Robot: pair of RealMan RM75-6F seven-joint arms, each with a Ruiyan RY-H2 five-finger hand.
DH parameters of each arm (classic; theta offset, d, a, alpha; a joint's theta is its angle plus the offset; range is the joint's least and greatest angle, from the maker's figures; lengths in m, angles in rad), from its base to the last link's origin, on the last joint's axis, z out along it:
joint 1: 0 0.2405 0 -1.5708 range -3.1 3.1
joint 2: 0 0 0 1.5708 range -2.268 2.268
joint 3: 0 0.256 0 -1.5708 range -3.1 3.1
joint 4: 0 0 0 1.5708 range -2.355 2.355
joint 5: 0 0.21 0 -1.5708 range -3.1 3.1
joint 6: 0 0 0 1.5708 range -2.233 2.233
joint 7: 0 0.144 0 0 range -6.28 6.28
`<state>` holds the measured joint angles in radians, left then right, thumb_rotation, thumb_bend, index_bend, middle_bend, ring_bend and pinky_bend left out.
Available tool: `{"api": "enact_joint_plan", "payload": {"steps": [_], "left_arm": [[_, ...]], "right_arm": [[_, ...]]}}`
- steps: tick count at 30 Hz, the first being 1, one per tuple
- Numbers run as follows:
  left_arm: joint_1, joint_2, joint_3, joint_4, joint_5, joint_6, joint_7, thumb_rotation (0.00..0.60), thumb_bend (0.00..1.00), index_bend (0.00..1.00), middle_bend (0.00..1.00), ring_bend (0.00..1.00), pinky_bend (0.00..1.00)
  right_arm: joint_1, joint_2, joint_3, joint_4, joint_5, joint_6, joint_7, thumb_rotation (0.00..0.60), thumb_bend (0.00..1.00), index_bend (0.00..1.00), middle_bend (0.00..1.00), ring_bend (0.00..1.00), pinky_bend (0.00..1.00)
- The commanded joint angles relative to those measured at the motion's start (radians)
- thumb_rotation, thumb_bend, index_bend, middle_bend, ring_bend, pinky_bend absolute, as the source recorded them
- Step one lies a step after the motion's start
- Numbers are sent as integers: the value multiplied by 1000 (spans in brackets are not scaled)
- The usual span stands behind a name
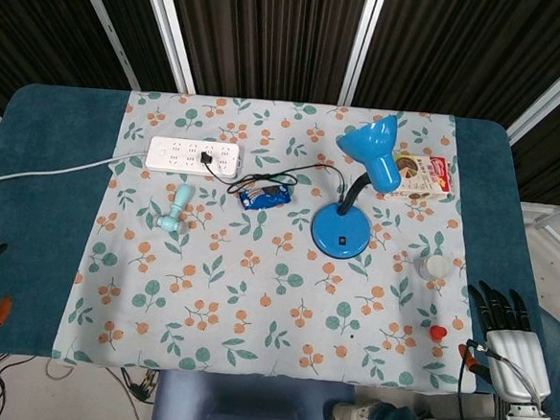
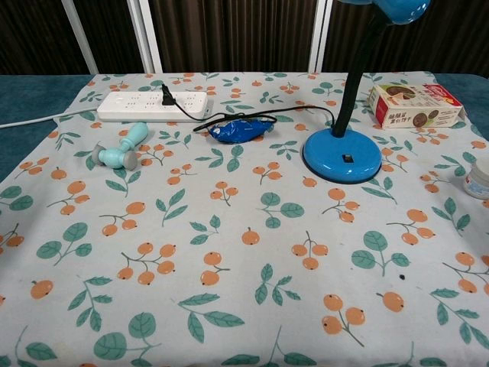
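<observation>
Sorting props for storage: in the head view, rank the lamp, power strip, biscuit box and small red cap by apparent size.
1. Lamp
2. Power strip
3. Biscuit box, partly hidden by the lamp shade, so it is uncertain against the strip
4. Red cap

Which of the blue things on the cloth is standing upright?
The blue desk lamp, standing on its round base. The blue packet and the pale blue massage roller both lie flat.

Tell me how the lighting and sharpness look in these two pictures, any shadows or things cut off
Head view: even, soft light, faint shadow beside the blue desk lamp, everything sharp. Chest view: the lamp's shade is cut off at the top edge, the floral tablecloth is sharp throughout with no glare.
</observation>
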<state>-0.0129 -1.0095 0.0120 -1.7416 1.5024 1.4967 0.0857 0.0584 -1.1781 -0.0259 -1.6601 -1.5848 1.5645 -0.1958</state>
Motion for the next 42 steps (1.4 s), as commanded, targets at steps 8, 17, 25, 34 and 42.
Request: {"api": "enact_joint_plan", "payload": {"steps": [8, 17, 25, 34, 42], "left_arm": [[3, 1, 2, -3, 5, 5, 2, 600, 402, 84, 24, 28, 49], [2, 5, -1, -2, -4, 1, -9, 600, 402, 84, 24, 28, 49], [2, 4, -1, -2, 1, 4, -8, 600, 402, 84, 24, 28, 49], [5, 6, -4, -2, -3, 8, -16, 600, 401, 84, 24, 28, 49], [9, 16, -10, -2, -8, 17, -39, 600, 402, 84, 24, 28, 49]], "right_arm": [[-2, -1, -4, -2, -9, -17, -5, 600, 287, 29, 85, 112, 0], [-7, 0, 6, -9, 4, -20, -6, 600, 287, 29, 85, 111, 0], [-6, 2, 8, -11, 11, -38, 1, 600, 287, 29, 85, 112, 0], [10, 20, -11, -22, -1, -94, 14, 600, 287, 29, 134, 232, 161], [142, 64, 29, -57, -23, -260, 62, 600, 561, 29, 433, 588, 368]]}}
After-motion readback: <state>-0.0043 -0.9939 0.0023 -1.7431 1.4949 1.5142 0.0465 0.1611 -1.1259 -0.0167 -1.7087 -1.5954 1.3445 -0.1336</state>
